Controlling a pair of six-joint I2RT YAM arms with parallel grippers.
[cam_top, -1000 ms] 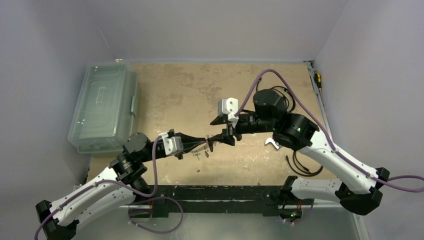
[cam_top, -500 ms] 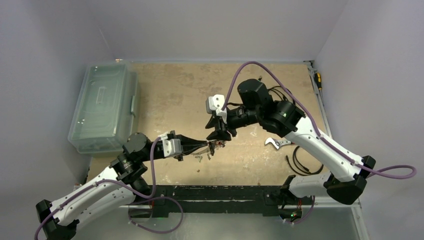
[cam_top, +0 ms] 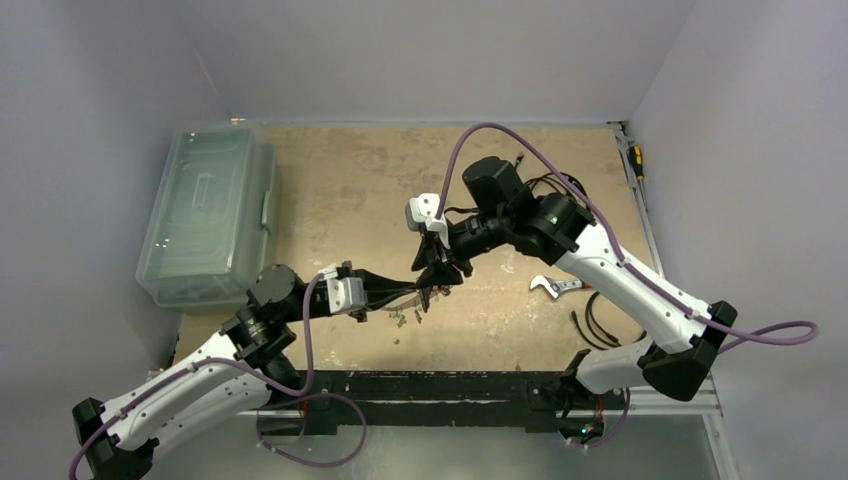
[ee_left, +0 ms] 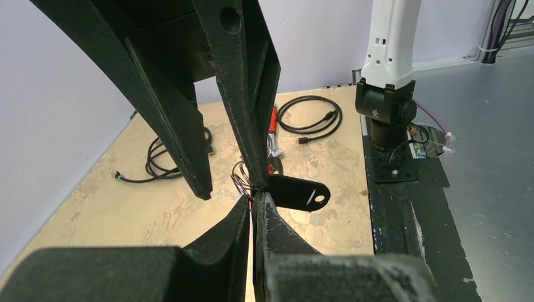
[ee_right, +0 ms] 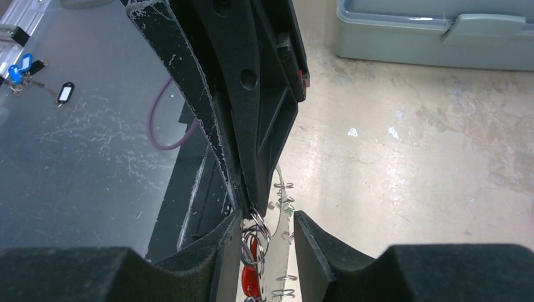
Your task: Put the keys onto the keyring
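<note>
My left gripper point(cam_top: 412, 290) is shut on the keyring, whose silver wire loops point(ee_left: 241, 176) bunch at its fingertips above the table. A black tag point(ee_left: 296, 192) juts out beside them. From above, my right gripper point(cam_top: 437, 272) comes down over that tip. In the right wrist view its jaws point(ee_right: 267, 217) stand apart around the loops point(ee_right: 257, 229) and a red-headed key point(ee_right: 250, 279) that hangs there. The loops lie against its left finger point(ee_right: 230, 251); the other finger is clear of them. More small keys point(cam_top: 403, 316) hang from the keyring just below both grippers.
A clear plastic box point(cam_top: 205, 215) sits at the left. A silver wrench point(cam_top: 552, 288) and a black coiled cable point(cam_top: 600, 328) lie to the right. Small wire rings point(ee_right: 284, 187) line the edge of the held keyring under the grippers. Blue tags point(ee_right: 22, 66) lie on the grey surface.
The right arm has swung left and down until its gripper straddles the left gripper's tip, and its jaws have narrowed. The left arm has stayed still and shut.
</note>
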